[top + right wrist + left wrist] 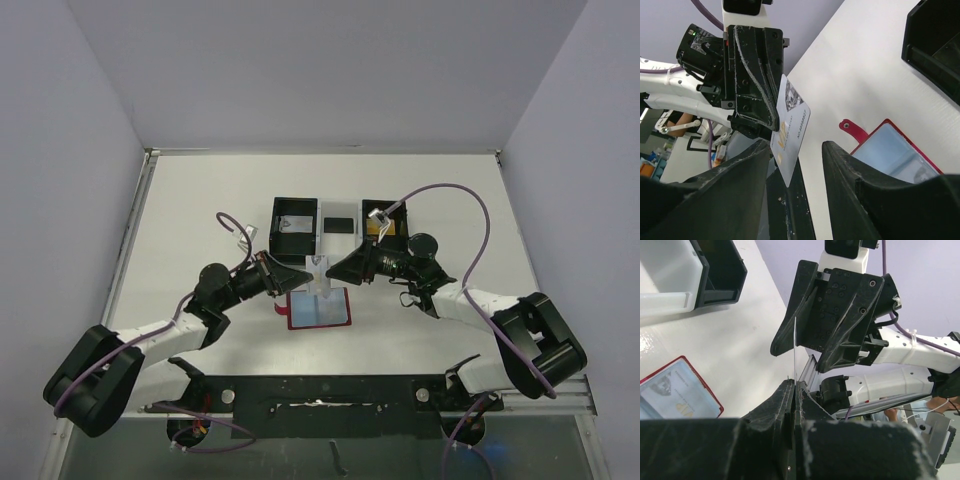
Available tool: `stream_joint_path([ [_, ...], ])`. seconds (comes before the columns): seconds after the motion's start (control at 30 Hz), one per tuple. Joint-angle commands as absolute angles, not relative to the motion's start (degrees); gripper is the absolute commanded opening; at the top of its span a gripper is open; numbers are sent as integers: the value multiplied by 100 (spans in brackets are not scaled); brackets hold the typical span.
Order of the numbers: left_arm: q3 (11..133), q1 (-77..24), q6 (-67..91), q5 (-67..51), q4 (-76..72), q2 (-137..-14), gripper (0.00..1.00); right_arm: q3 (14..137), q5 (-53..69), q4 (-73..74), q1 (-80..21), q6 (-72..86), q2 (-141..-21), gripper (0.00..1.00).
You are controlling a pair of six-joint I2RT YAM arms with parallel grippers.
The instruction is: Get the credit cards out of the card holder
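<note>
The card holder lies open on the table, red-rimmed with a pale blue lining, its tab pointing left; the wrist views show it too. Above its far edge my left gripper is shut on a pale grey-white credit card, held upright and seen edge-on in the left wrist view. My right gripper faces it from the right. Its jaws are open on either side of the card's free end, with a gap still showing on the right side.
A row of black and white bins stands behind the holder: a black one, a white middle part with a dark card in it, and a black one under the right arm's cable. A black rail runs along the near edge.
</note>
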State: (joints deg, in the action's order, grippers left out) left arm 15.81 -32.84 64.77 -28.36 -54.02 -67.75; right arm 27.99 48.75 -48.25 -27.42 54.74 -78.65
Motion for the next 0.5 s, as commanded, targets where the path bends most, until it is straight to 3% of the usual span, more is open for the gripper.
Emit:
stream_joint_path([
  [0.0, 1698, -3252, 6606, -2948, -6190, -6820, 0, 3048, 5132, -5161, -2735, 5518, -7847, 44],
  [0.3, 1737, -3261, 6727, -3055, -6468, -6921, 0, 3201, 5313, -5658, -2785, 5975, -7999, 27],
  [0.47, 1763, -3260, 6761, -3080, -6601, -6961, 0, 3109, 5394, -5935, -2785, 6172, -8069, 23],
])
